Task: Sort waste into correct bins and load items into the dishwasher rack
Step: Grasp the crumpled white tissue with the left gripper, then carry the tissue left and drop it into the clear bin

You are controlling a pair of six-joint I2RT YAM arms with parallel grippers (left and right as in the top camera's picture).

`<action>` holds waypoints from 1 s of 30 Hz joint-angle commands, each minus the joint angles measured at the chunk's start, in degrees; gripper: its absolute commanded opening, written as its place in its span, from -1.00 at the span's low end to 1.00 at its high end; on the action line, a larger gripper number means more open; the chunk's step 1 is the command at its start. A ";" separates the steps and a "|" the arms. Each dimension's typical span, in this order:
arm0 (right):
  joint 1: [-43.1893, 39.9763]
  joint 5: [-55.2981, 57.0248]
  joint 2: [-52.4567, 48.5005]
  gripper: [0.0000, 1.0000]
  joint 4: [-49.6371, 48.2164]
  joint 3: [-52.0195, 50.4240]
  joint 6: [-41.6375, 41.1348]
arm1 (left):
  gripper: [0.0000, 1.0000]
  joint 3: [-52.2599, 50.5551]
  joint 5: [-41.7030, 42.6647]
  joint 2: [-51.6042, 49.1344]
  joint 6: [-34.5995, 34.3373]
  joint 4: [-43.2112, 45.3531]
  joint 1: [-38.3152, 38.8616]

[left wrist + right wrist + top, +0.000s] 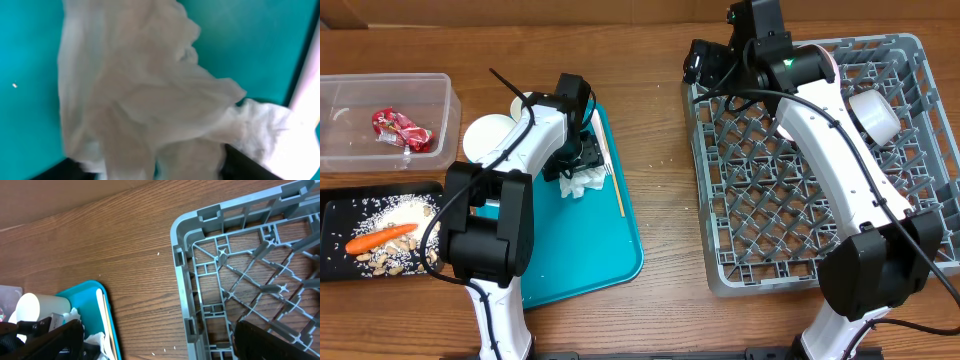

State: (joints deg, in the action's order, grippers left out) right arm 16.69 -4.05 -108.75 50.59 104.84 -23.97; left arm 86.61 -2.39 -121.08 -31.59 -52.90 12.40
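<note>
Crumpled white napkins [582, 183] lie on the teal serving tray [605, 255]. My left gripper [582, 152] is down on them. In the left wrist view the napkins [150, 90] fill the frame, and a fold of paper sits between the dark fingertips [245, 164], which stand apart. A white fork [606, 155] lies beside the napkins. The red wrapper [400, 128] is in the clear tub [340, 150]. The carrot [378, 240] and rice scraps lie in the black tray [335, 260]. My right gripper [705, 65] hangs open and empty over the far left corner of the rack [720, 270].
A white cup [488, 133] stands at the teal tray's far left corner, close to the left arm. A white bowl [872, 115] sits in the rack under the right arm. Loose rice grains [167, 349] dot the wood between tray and rack.
</note>
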 commanded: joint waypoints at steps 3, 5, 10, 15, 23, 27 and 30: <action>0.00 0.57 1.05 1.00 -0.31 0.94 -0.07 | 0.12 -0.57 -2.47 -1.25 0.94 -2.84 -0.33; 0.00 0.57 1.05 1.00 -0.31 0.94 -0.07 | -0.11 -0.57 -2.47 -1.14 0.96 -3.56 -0.33; 0.00 0.57 1.05 1.00 -0.31 0.94 -0.07 | -0.92 1.16 -2.45 -0.94 0.94 -7.04 -0.33; 0.00 0.57 1.07 1.00 -0.31 0.94 -0.07 | -0.92 6.71 -2.03 -0.94 0.96 -14.71 -0.31; 0.00 0.57 1.05 1.00 -0.31 0.94 -0.07 | -0.92 21.42 4.85 0.28 6.43 -26.91 0.00; 0.00 0.57 1.07 1.00 -0.31 0.94 -0.07 | -0.92 27.98 6.93 1.97 8.50 -30.12 -0.48; 0.00 0.57 1.05 1.00 -0.31 0.94 -0.07 | -0.92 32.28 6.86 3.26 9.07 -31.43 -1.53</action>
State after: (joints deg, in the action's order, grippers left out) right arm 16.69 -4.01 -108.75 50.57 104.84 -23.97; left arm 114.34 2.66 -121.23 -25.04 -83.55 12.21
